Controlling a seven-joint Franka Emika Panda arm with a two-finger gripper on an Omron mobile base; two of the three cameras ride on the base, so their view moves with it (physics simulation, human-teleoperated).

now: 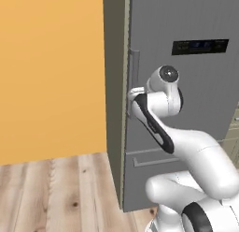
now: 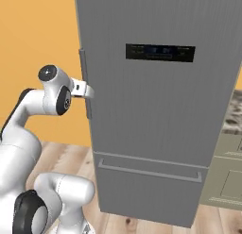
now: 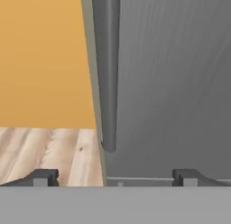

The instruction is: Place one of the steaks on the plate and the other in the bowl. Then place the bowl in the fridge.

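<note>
The fridge (image 1: 186,109) (image 2: 156,115) (image 3: 180,83) is a tall grey unit with its door closed. Its long vertical handle (image 1: 134,62) (image 2: 85,70) (image 3: 107,69) runs along the door's left edge. My gripper (image 1: 132,93) (image 2: 88,91) (image 3: 115,177) is open and sits right at the lower part of that handle. In the hand view the handle's lower end lies between the two fingertips (image 3: 45,177) with wide gaps on both sides and nothing gripped. The steaks, the plate and the bowl are out of view.
An orange wall (image 1: 51,72) stands left of the fridge above a wooden floor (image 1: 56,193). The fridge's lower drawer (image 2: 146,190) has a horizontal bar handle. Beige cabinets (image 2: 227,176) adjoin the fridge on the right.
</note>
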